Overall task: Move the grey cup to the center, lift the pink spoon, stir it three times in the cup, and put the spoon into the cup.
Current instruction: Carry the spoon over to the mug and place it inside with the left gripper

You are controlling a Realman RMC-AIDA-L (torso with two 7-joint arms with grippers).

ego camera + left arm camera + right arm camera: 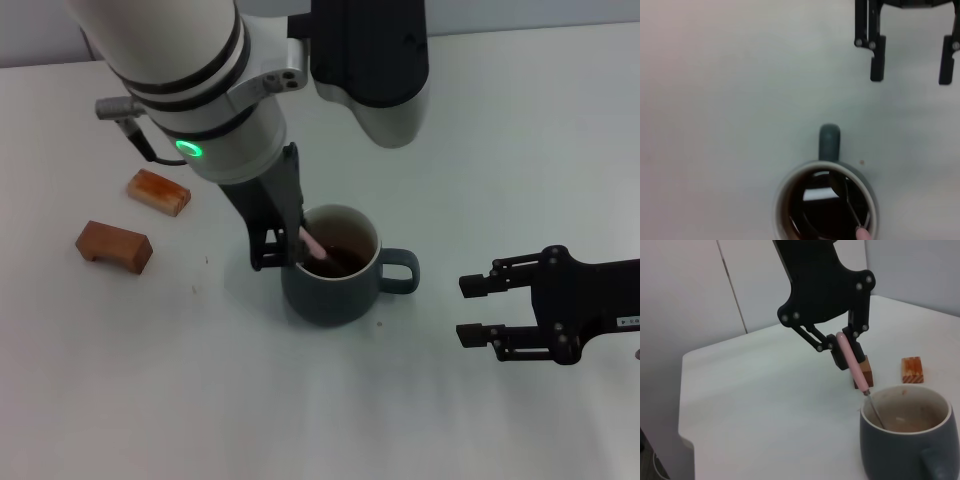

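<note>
One grey cup [332, 272] of brown liquid, pink spoon [312, 243] inside, pinched in left gripper [290, 245] jaws; right gripper [478, 310] jaws wide.

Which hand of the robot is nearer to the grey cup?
The left hand is nearer. It is at the rim of the grey cup, shut on the pink spoon, whose bowl dips inside. The right hand hangs open, apart, on the handle's side.
</note>
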